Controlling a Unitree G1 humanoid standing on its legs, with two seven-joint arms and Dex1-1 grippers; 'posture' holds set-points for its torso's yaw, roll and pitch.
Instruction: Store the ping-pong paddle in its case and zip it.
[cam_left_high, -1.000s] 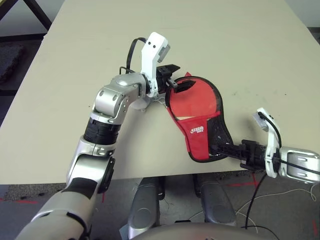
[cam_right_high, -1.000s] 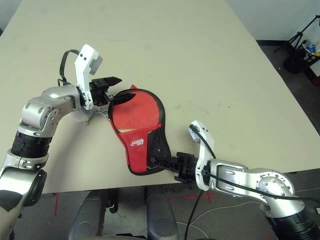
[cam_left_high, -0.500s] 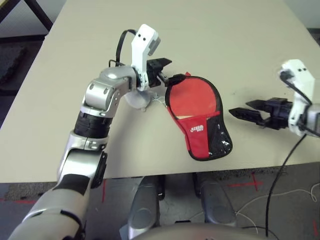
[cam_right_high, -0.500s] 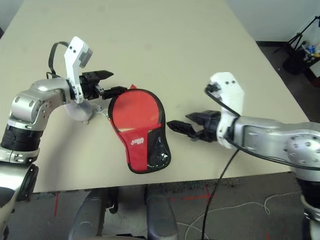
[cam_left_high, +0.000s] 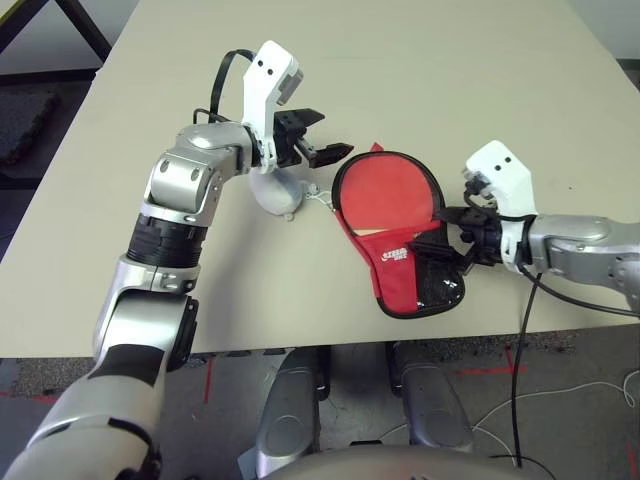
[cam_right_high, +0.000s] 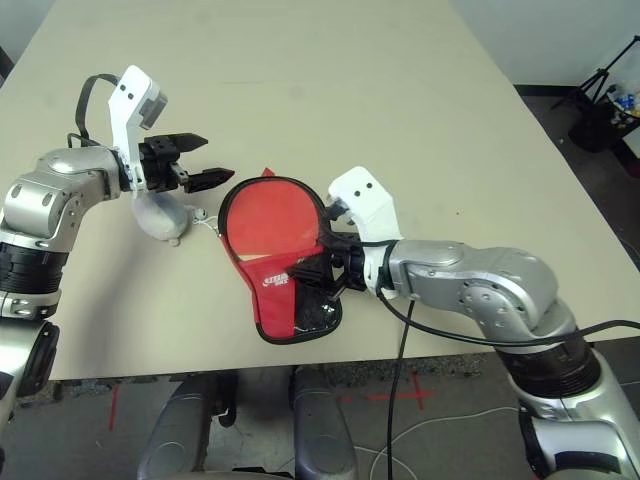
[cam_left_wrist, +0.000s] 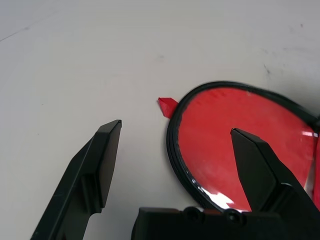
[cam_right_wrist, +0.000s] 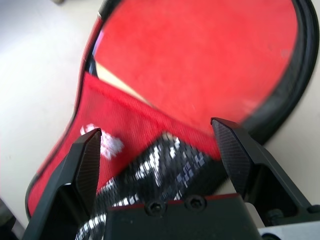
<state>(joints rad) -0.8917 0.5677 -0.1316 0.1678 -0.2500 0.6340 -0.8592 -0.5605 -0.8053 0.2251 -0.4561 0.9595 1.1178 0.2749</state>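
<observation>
Both claws empty, both spread wide.

My left claw (cam_left_high: 322, 138) hovers above the counter (cam_left_high: 450, 70) with its two black fingers well apart and nothing between them. Just beyond its tips lies the round end of the case (cam_left_high: 400, 240); the claw is near the black zip edging but not touching it. In the left wrist view the case rim (cam_left_wrist: 175, 150) curves between my two fingers (cam_left_wrist: 102, 155), and a small red tab (cam_left_wrist: 167, 106) sticks out from the rim, beside the claw's line.

Under my left wrist, on the counter, sits a pale rounded lump (cam_left_high: 275, 195); probably the fluffy pom-pom on the zip pull, though I cannot make it out well. A thin white cord runs from it toward the case.

My right claw (cam_right_high: 318, 262) is low over the narrow end of the case, fingers open, pointing across the black mesh pocket (cam_left_high: 440, 275). Whether the fingertips touch the fabric I cannot tell.

The ping-pong paddle (cam_left_high: 385, 195) lies inside the case, directly ahead of my right claw: red rubber face visible in the round part, a strip of light wood (cam_right_wrist: 117, 77) showing at the edge of the red panel with the white logo (cam_left_high: 396, 256). The case lies flat near the counter's front edge, its mouth zipped shut.
</observation>
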